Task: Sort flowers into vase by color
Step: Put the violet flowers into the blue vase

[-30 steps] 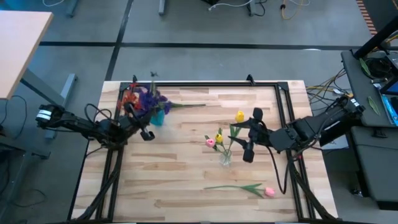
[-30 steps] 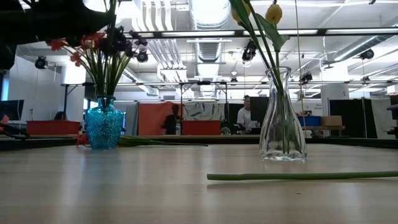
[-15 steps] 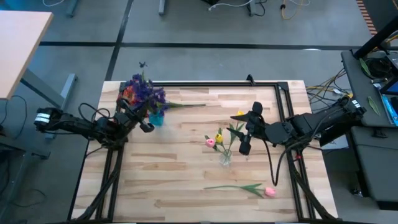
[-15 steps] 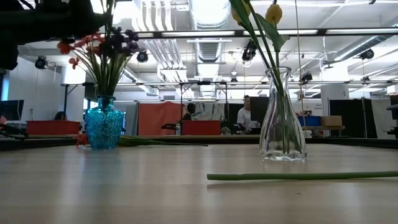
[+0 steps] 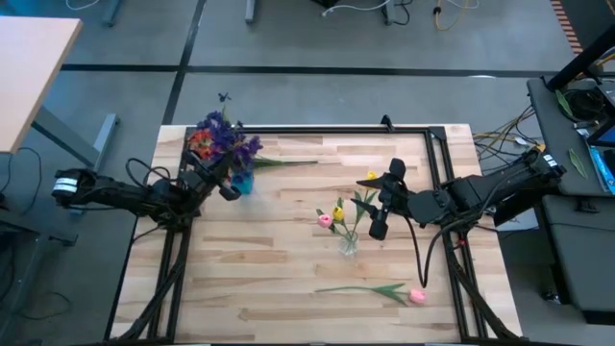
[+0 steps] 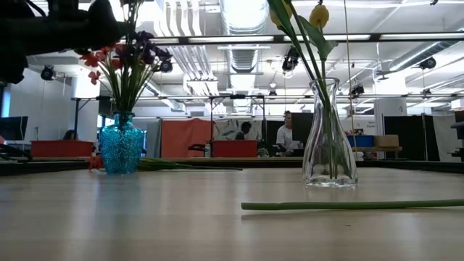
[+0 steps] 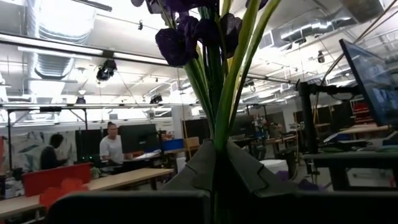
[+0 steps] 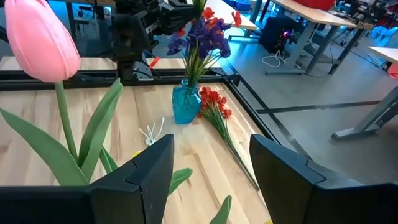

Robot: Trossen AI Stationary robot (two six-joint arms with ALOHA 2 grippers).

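Left fingers [image 7: 214, 171] pinch purple stems [image 7: 214, 93] over the blue vase [image 5: 242, 181], upper left; a tilt could tip it. Right gripper [image 5: 382, 202] is open.

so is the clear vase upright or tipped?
Upright. The clear vase stands on its base on the table, with tulip stems rising from its neck.

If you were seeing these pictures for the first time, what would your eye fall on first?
The purple and red bouquet standing in the blue vase near the table's far left corner, its stems pinched by the shut left pincer. Next, the clear vase of yellow and pink tulips mid-table, the right pincer open beside it.
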